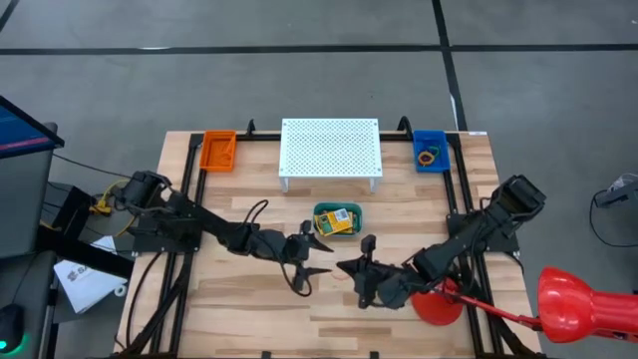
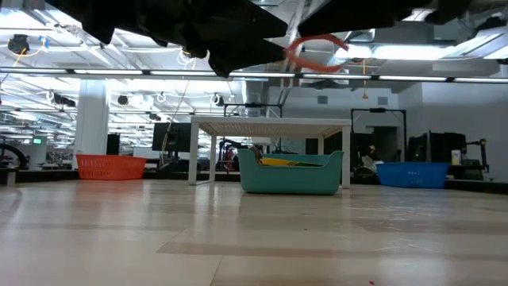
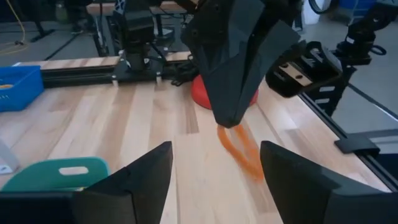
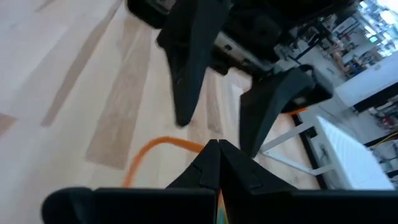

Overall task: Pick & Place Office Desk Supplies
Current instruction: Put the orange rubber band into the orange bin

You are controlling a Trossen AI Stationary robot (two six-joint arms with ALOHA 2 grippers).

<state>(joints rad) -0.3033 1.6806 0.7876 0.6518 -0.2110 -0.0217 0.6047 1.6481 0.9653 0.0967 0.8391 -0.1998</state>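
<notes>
Wooden bench (image 1: 249,309) carries white perforated stand (image 1: 330,148), teal basket (image 1: 338,220), orange bin (image 1: 218,151), blue bin (image 1: 431,151), red disc (image 1: 439,305).

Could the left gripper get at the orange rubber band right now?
Probably yes. The left gripper is open and faces the orange rubber band, which hangs from the shut right gripper; only that gripper's fingers crowd the approach.
</notes>
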